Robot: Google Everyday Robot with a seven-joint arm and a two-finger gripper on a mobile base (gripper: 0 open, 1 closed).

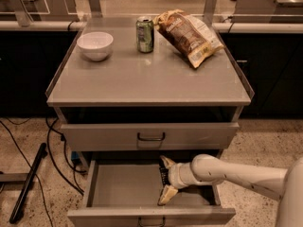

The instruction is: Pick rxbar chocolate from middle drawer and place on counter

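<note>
The middle drawer point(123, 187) is pulled open at the bottom of the cabinet, its grey floor mostly bare. My gripper point(166, 178) reaches into it from the right, low over the floor near the drawer's middle. It is open, with one tan fingertip point(165, 162) towards the back and the other towards the front. A small dark flat thing, the rxbar chocolate point(163, 175), lies between the fingers, mostly hidden by them. The counter point(142, 79) is the broad grey top above.
On the counter stand a white bowl point(95, 45) at the back left, a green can point(145, 34) at the back middle and a brown-and-yellow chip bag point(187, 36) at the back right. The drawer above point(151, 136) is shut. Cables point(51, 145) and a black pole point(28, 181) lie on the floor at the left.
</note>
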